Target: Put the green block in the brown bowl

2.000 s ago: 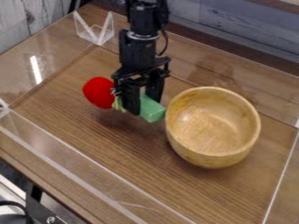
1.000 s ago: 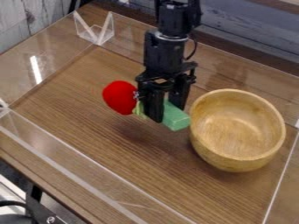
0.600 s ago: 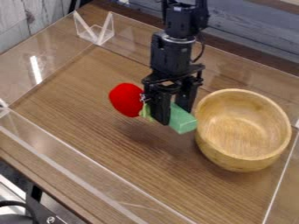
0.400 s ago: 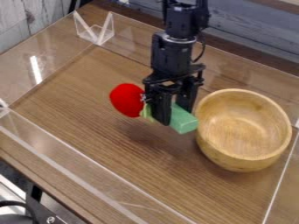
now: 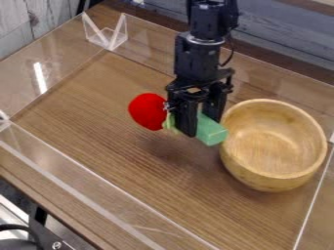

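In the camera view, the gripper [image 5: 190, 119] reaches in from the far side. Its fingers are clamped together on the block [image 5: 208, 128] — the pale green bar slants between the tips, its lower end poking out toward the near side. The bowl [image 5: 272, 145] stands just beside the fingers, on the right of the view, and the block is outside it. Left of the fingers — very near them — is a red strawberry-like toy [image 5: 147, 110].

no legible txt or nos.
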Tool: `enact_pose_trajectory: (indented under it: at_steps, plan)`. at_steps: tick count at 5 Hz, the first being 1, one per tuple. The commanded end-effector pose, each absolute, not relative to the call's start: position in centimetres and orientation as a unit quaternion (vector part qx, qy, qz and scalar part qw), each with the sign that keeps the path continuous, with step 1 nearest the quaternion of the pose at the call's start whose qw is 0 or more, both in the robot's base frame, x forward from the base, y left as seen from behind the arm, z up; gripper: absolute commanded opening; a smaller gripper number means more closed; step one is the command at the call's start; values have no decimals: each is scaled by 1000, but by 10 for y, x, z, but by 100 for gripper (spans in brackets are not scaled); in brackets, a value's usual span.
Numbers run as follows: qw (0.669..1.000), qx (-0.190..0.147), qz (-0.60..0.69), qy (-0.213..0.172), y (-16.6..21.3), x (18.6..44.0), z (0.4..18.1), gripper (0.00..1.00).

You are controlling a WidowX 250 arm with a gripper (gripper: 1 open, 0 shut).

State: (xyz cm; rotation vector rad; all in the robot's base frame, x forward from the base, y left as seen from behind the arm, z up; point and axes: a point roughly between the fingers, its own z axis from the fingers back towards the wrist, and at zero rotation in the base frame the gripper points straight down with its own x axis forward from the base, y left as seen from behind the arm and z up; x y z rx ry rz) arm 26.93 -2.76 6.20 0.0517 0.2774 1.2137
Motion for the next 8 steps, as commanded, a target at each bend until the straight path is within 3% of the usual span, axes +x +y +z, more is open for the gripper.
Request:
enact_pose_trajectory:
  at_steps: [1, 8]
  plan:
    - [819, 8, 563, 115, -40, 281, 77, 0]
    - [827, -4, 549, 120, -66, 291, 66, 0]
